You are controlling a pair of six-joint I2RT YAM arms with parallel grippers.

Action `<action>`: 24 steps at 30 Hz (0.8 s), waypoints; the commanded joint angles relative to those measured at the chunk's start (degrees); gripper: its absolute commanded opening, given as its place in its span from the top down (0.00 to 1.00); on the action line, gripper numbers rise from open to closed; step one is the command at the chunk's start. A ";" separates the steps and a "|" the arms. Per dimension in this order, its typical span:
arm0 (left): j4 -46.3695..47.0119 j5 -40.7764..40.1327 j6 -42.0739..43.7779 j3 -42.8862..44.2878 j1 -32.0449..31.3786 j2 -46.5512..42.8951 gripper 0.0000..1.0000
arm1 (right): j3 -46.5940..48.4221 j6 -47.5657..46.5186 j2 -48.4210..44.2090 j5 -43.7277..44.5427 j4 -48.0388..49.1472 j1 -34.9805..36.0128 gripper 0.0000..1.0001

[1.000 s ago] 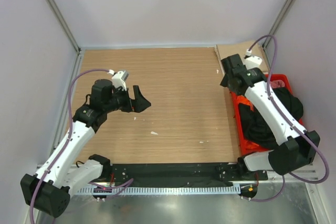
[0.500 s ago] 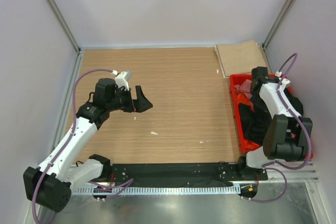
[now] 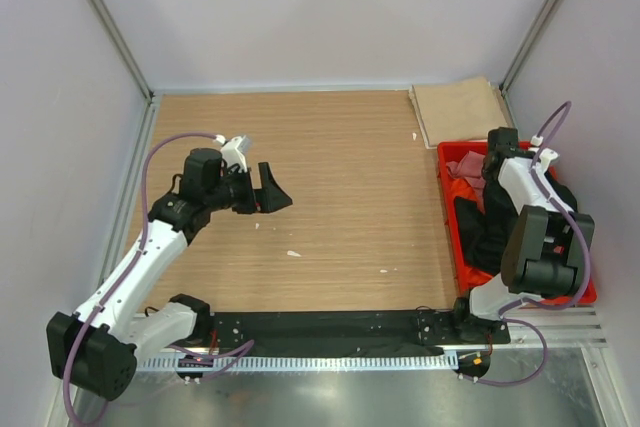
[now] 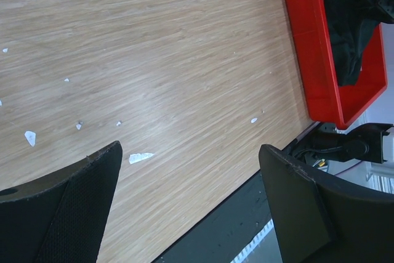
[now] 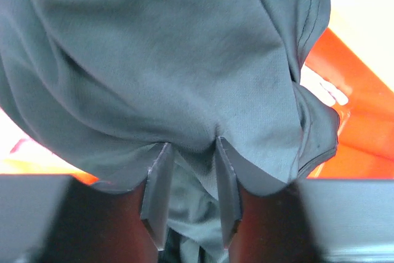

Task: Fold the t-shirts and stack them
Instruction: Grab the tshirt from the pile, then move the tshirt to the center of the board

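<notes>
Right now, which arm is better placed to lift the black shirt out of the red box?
Right. The right claw is down in the red crate, pinching the black shirt. The left claw hangs open over the table, away from the crate.

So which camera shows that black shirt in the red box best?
The right wrist view: the black t-shirt fills it, bunched in the right gripper. The top view shows only a dark heap in the red crate, partly behind the right arm; the left wrist view catches one edge.

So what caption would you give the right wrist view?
Right gripper pinches a fold of the black t-shirt lying in the red crate.
</notes>
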 commanded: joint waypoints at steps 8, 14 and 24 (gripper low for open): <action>-2.55 -3.73 -2.70 3.56 -0.20 -0.85 0.08 | 10.94 -3.93 -2.05 -5.60 -4.08 -1.11 0.99; -6.77 -3.03 -4.91 13.14 -0.03 3.28 0.07 | 33.43 -7.80 -7.76 -17.10 -13.06 2.65 0.99; -15.39 -17.10 -5.88 24.13 11.12 6.10 0.04 | 51.59 0.18 -6.80 -52.64 -2.37 30.84 0.99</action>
